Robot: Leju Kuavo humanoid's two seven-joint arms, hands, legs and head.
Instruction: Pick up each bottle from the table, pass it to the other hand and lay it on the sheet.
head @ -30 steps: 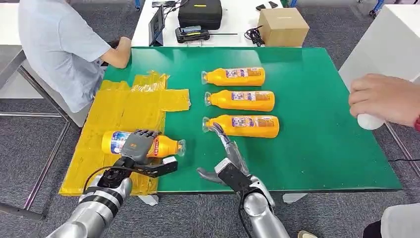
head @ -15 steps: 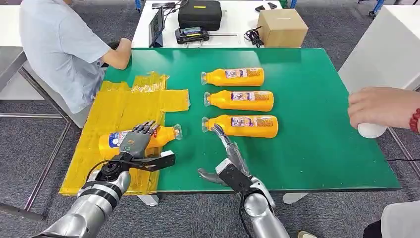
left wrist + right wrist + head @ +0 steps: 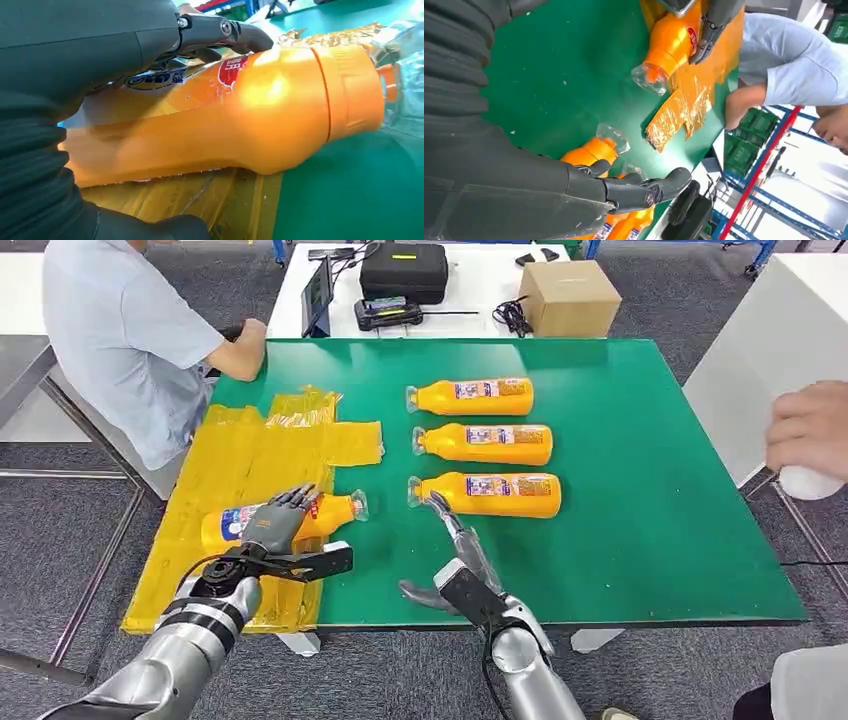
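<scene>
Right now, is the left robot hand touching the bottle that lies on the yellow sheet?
Touching. In the left wrist view the left robot hand lies over the bottle, its fingers resting on the label.

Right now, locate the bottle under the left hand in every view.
Head view: bottle lies lower left on the yellow sheet, left hand over it.
Left wrist view: bottle lies across the middle.
Right wrist view: bottle at the top edge.
Shared landmark: the yellow sheet.
</scene>
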